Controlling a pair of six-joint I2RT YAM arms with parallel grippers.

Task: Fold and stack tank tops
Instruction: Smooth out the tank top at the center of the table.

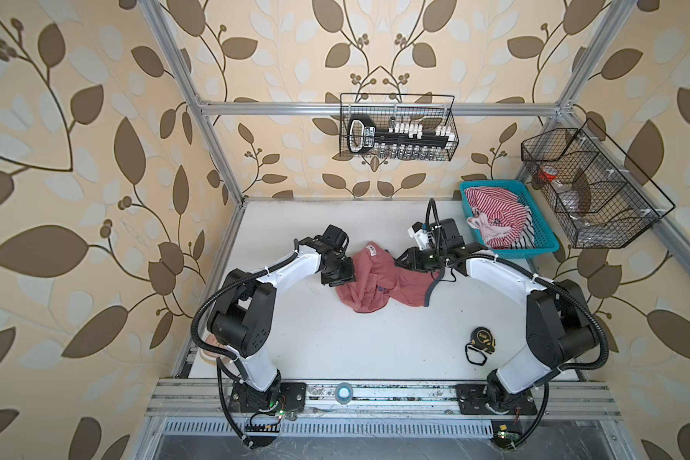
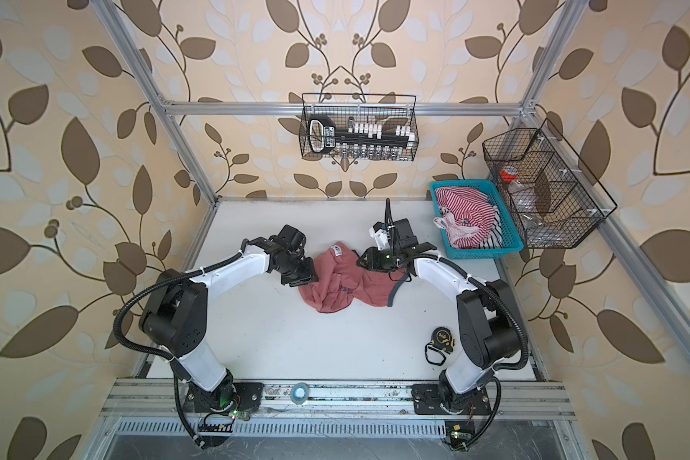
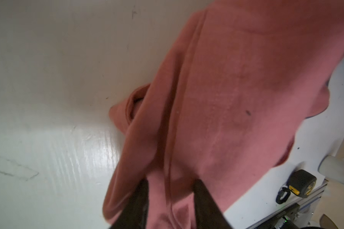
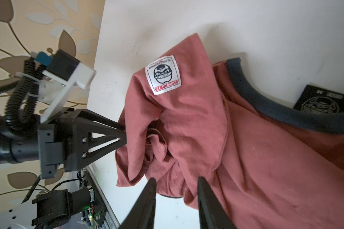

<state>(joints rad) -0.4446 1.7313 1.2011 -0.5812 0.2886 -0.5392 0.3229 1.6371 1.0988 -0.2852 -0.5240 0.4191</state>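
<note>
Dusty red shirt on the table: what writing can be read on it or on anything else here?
"BASIC POWER": white sewn patch on the dusty red cloth tank top.
Fine print on that patch: too small to read.
Black printed tag: blurred.
Black-and-yellow tape measure logo: too small.

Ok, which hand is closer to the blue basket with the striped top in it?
Right. The right hand is at the side of the dusty red top facing the blue basket, a short gap away; the left hand is at its opposite side, farther off.
</note>
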